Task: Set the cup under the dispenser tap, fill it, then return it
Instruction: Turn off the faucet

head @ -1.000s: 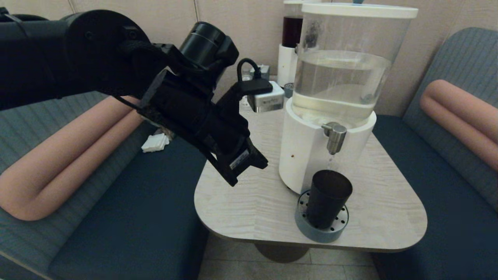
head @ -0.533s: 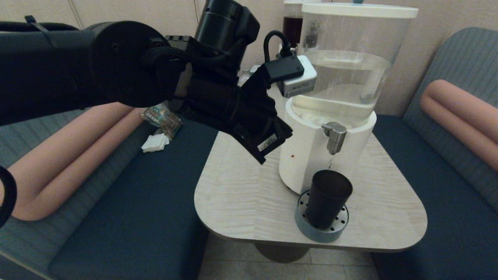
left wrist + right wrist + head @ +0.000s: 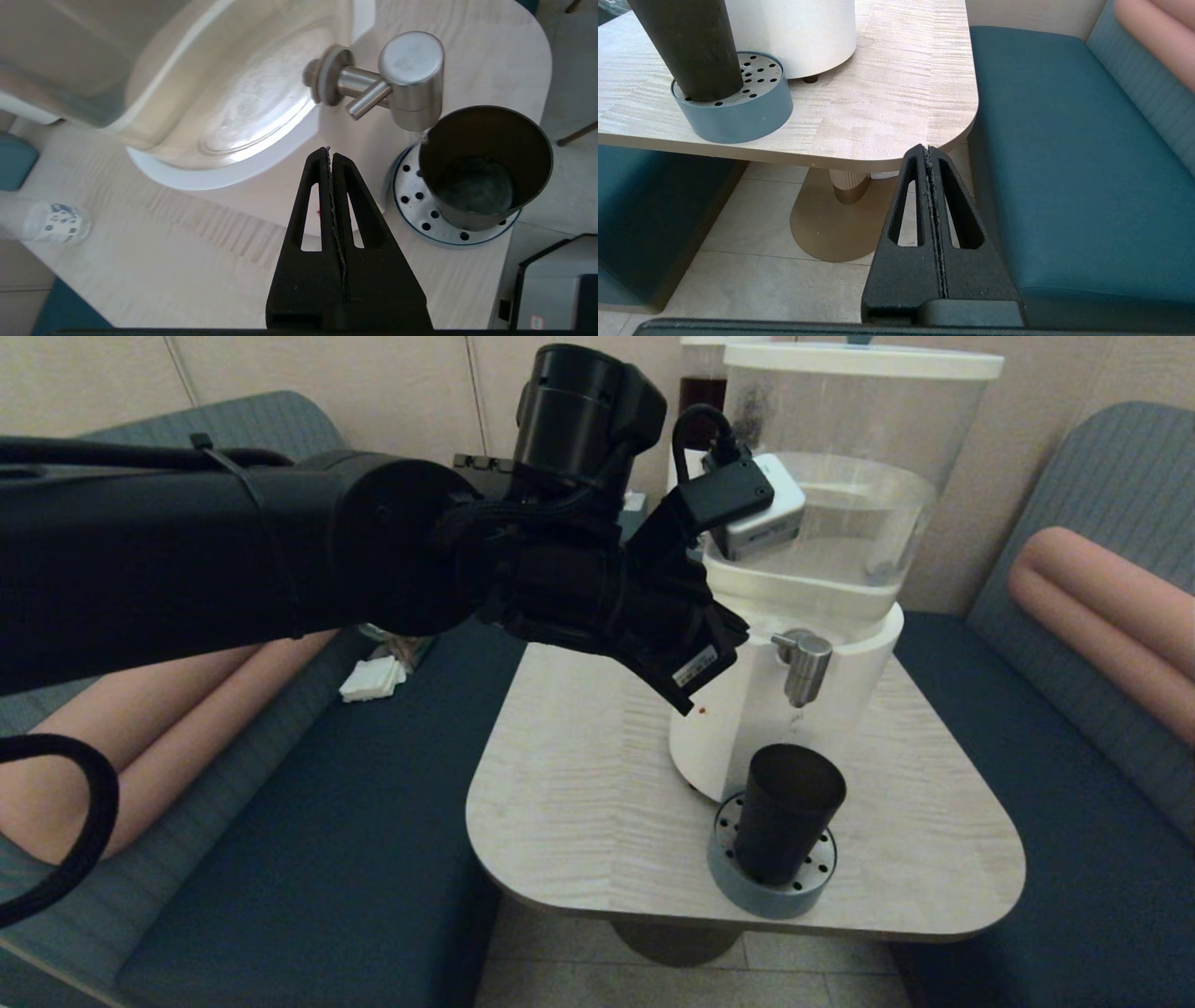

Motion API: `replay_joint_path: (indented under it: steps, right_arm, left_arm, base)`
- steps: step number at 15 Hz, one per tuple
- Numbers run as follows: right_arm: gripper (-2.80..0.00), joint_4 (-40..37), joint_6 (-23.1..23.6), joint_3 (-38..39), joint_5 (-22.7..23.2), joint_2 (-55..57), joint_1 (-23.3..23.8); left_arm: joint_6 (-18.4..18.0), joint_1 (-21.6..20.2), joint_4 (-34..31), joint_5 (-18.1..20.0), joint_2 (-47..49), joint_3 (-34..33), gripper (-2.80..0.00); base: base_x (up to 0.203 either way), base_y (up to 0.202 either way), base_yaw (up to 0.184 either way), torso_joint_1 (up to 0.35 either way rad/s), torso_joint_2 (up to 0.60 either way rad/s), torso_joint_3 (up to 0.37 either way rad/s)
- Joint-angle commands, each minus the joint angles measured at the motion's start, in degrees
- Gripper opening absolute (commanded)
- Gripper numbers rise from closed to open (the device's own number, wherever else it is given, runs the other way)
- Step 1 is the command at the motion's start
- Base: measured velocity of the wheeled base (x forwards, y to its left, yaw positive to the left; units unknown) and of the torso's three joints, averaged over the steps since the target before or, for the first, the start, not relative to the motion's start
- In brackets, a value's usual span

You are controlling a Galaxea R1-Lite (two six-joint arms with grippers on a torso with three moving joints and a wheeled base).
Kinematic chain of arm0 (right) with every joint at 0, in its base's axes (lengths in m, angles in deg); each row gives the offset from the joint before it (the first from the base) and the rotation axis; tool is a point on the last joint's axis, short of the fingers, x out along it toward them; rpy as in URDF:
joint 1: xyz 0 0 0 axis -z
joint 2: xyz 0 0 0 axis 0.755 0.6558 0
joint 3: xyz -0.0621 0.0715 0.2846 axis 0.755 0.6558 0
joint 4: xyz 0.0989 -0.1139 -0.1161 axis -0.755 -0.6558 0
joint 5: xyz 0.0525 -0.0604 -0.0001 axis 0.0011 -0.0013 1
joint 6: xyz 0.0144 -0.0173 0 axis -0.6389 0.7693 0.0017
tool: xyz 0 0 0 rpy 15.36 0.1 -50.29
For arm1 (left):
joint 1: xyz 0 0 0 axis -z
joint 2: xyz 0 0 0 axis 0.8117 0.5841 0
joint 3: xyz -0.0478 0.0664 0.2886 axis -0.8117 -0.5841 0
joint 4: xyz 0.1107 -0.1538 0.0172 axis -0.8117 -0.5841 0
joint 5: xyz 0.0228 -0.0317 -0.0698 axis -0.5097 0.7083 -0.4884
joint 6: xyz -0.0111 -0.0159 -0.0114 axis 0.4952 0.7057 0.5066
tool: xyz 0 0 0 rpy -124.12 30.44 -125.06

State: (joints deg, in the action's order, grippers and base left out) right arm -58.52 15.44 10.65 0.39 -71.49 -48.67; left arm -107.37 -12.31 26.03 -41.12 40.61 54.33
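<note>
Cup, a small dark brown-black translucent plastic tumbler (image 3: 787,812), stands upright on the round blue-grey perforated drip tray (image 3: 724,873) at the front of the pale wood-grain table (image 3: 579,784), directly below the short brushed-steel dispenser tap (image 3: 805,665); the left wrist view shows a little water pooled in its bottom and a thin trickle at the spout. Reading from your left: the left gripper (image 3: 695,686) hangs in the air beside the white base of the large clear water tank (image 3: 822,513), level with the tap and to its left, fingers (image 3: 322,196) pressed together and holding nothing. You should watch three risks. If you press the tap's flat top off-centre with clenched fingers, they may slip off the steel and strike the tumbler's rim, tipping it from the tray. If flow runs too long, the tumbler overfills and a later lift will spill. A hard sideways push could shift the tank on the table. Farther right, the right gripper (image 3: 930,186) is parked low beside the table edge, over the floor to the left of the teal bench seat (image 3: 1064,163), fingers likewise closed and empty.
</note>
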Motion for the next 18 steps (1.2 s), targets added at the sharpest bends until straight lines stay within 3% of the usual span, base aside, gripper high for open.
replay_joint_path:
  steps: [1,18]
  right_arm:
    - [-2.80,0.1,0.0,0.8,0.0,0.1,0.0]
    - [-2.80,0.0,0.0,0.9,0.0,0.1,0.0]
  left_arm:
    - [-0.3,0.4,-0.1,0.1,0.1,0.0,-2.80]
    - [0.0,2.3,3.9,0.6,2.3,0.4,-2.80]
  base:
    - [0.000,0.000,0.000,0.000,0.00,0.000]
    - [0.000,0.000,0.000,0.000,0.00,0.000]
